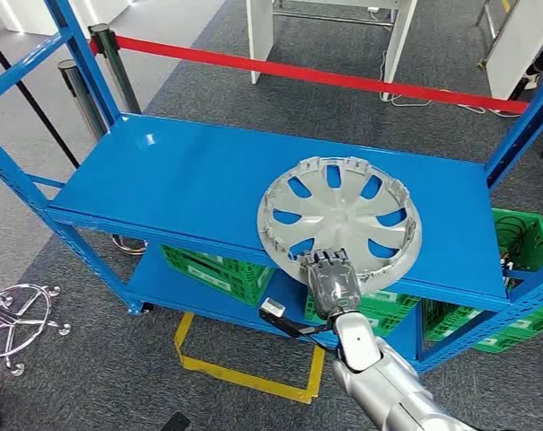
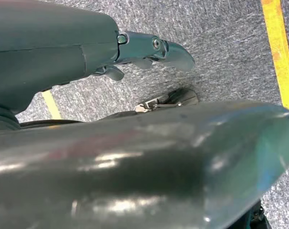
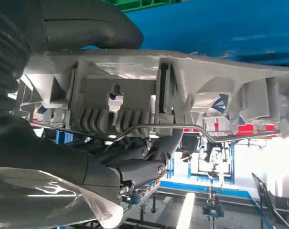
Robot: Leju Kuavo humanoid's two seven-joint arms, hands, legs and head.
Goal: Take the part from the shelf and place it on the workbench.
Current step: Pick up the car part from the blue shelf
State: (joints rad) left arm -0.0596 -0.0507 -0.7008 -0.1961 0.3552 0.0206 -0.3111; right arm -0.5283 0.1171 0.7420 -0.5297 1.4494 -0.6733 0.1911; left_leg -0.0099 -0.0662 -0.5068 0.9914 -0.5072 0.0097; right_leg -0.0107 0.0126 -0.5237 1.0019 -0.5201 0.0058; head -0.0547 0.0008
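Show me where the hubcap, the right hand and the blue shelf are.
hubcap (image 1: pixel 339 215): head view, on its silver centre disc.
right hand (image 1: pixel 331 280): head view, on the back of the hand at the hubcap's near rim.
blue shelf (image 1: pixel 187 180): head view, on bare top surface.

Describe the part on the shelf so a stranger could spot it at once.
Find the blue shelf in front of the robot. On its top level, near the front edge, lies a round silver wheel cover with slots, the right hand gripping its near rim. The green crates sit lower.

right arm: reaching forward | right hand (image 1: pixel 331 280): fingers seemingly clamped | left hand (image 2: pixel 150 50): hanging, fingers extended
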